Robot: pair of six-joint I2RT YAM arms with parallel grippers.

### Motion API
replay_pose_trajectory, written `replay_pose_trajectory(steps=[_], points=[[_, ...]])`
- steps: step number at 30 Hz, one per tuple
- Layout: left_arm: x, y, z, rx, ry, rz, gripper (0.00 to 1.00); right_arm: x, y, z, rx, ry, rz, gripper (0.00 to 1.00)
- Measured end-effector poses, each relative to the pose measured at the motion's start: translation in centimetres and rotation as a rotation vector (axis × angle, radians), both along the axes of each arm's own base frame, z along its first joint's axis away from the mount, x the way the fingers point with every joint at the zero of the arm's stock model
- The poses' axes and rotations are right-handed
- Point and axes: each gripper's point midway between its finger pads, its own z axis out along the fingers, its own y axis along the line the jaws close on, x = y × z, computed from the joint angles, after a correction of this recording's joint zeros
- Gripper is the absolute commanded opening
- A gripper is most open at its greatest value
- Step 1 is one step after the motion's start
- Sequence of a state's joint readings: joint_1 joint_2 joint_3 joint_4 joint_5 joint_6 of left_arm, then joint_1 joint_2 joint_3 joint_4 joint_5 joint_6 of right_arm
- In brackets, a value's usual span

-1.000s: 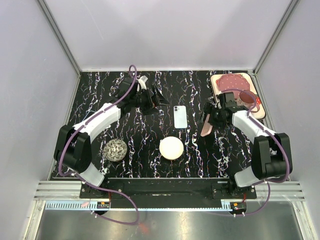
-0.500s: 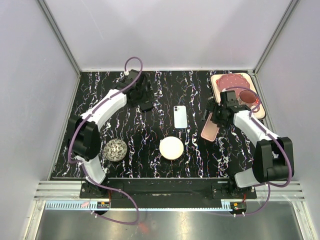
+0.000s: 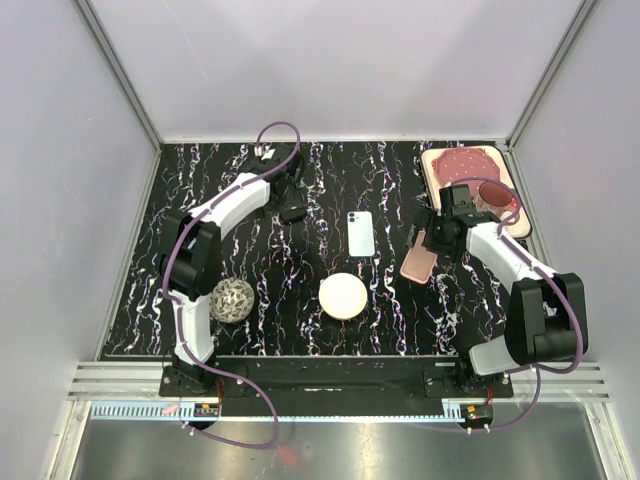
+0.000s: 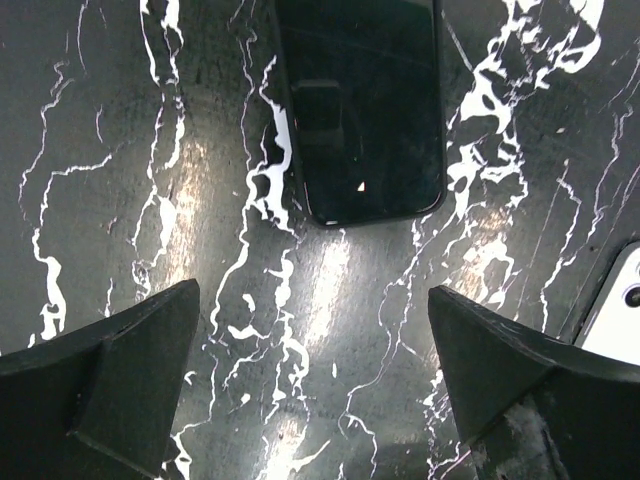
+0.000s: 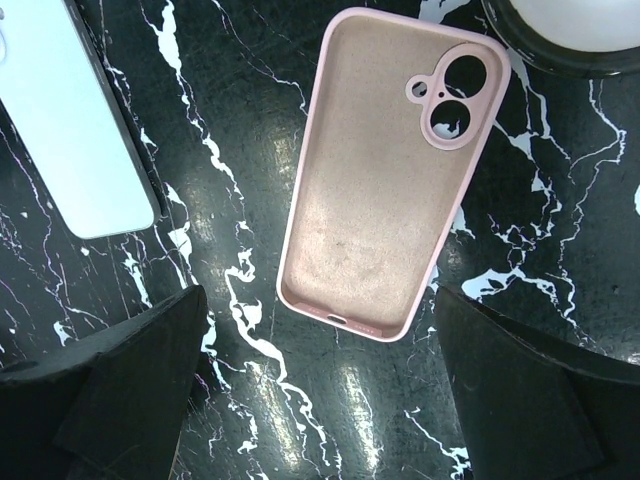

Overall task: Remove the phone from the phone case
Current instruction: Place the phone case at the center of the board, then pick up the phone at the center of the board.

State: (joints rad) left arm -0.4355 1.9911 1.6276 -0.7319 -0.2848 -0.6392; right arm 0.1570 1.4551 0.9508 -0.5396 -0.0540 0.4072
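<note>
The phone [image 3: 360, 233], a slim pale-blue slab with rounded corners, lies flat and bare near the middle of the glossy black table [image 3: 300, 260], which is veined in white like marble. Just to its right lies the case [image 5: 385, 170], empty and hollow side up: soft matte pink with a raised rim and a pill-shaped camera cutout holding two round holes. The right gripper [image 5: 318, 300] hangs over the case with its dark wedge fingers spread wide, holding nothing. The left gripper [image 4: 312, 290] is spread just as wide and is also empty. Its wrist view shows the shiny black slab [image 4: 360, 110] beneath it, shaped like a phone. Only the top view shows the cream disc [image 3: 343, 296], the patterned ball [image 3: 232, 299] and the pink tray [image 3: 470, 165].
</note>
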Motion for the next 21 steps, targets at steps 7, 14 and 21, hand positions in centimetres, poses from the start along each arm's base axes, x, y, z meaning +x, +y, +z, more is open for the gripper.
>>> replay_pose_trajectory(steps=[7,14,21], points=[[1.6,-0.4,0.0,-0.026,-0.067,0.004,0.99,0.0,0.8,-1.3,0.034,0.037,0.02,1.0],[3.6,-0.3,-1.5,-0.028,-0.057,0.018,0.99,0.1,1.3,-1.3,0.058,0.03,0.034,1.0],[4.7,-0.5,-5.1,-0.029,0.013,0.052,0.99,0.2,1.4,-1.2,0.063,0.024,0.04,1.0]])
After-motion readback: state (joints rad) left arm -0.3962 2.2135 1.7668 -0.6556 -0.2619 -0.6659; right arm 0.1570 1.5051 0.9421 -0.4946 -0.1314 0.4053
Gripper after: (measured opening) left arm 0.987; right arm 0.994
